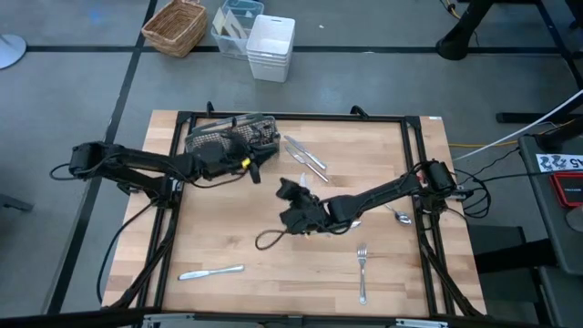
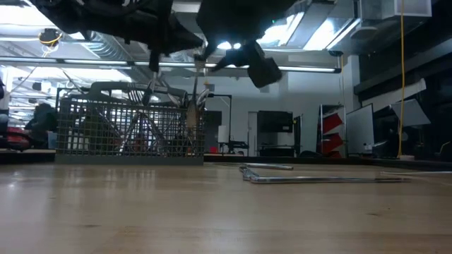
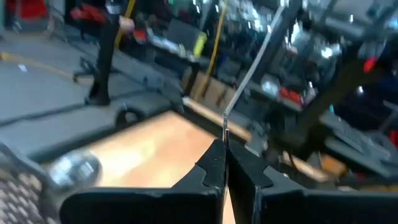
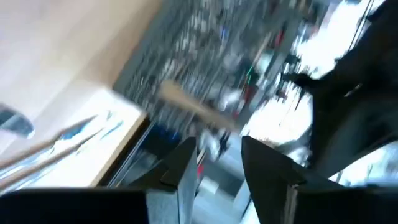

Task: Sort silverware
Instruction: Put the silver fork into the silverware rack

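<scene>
You see the wooden table [image 1: 228, 237] with the mesh caddy [image 1: 219, 137] at its far edge. The left gripper [image 1: 257, 169] sits just beside the caddy, fingers pressed together on a thin utensil [image 3: 252, 65]. The right gripper [image 1: 290, 189] hovers mid-table, fingers apart and empty. Loose silverware lies apart: a knife [image 1: 211, 271], a fork [image 1: 362, 271], a spoon [image 1: 400, 217] and pieces [image 1: 305, 155] near the caddy.

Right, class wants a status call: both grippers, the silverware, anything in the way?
Left gripper shut on a thin utensil handle, by the caddy. Right gripper open, empty, mid-table. Knife, fork, spoon loose. Nothing blocking.
</scene>
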